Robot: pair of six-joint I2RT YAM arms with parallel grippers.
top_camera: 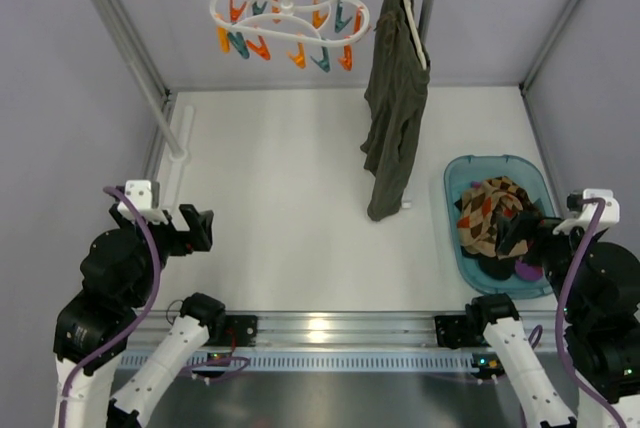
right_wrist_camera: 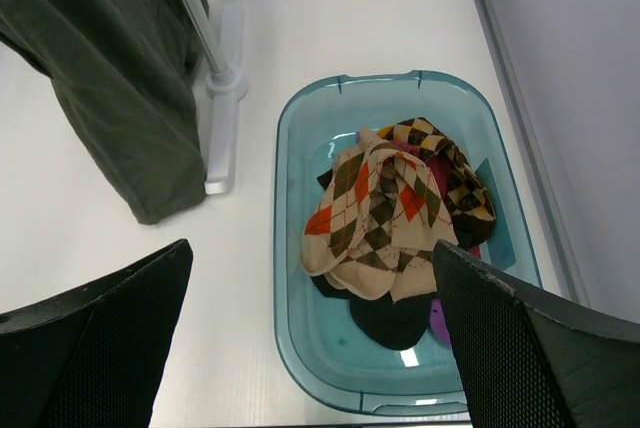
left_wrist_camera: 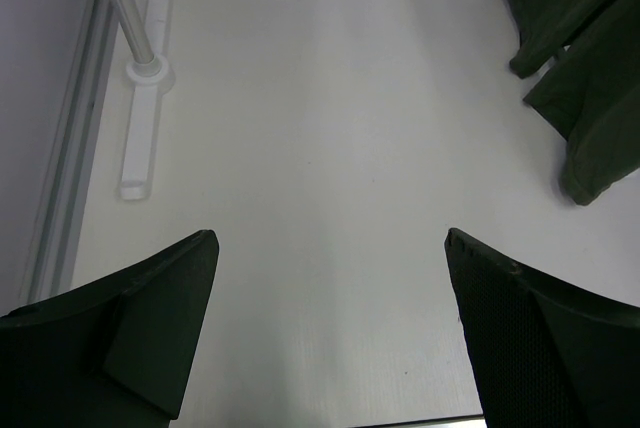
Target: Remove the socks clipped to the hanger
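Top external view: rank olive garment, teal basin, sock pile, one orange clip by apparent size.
1. Teal basin and olive garment, too alike to rank; garment hangs nearer the camera.
2. Sock pile.
3. Orange clip.

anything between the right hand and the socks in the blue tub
Nothing visible does. The right hand is open by the tub, the socks lie uncovered in it, and the olive garment hangs off to one side.

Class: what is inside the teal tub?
The tub holds a heap of socks: tan argyle ones on top, black ones and a purple bit showing beneath. Anything under the heap is hidden.
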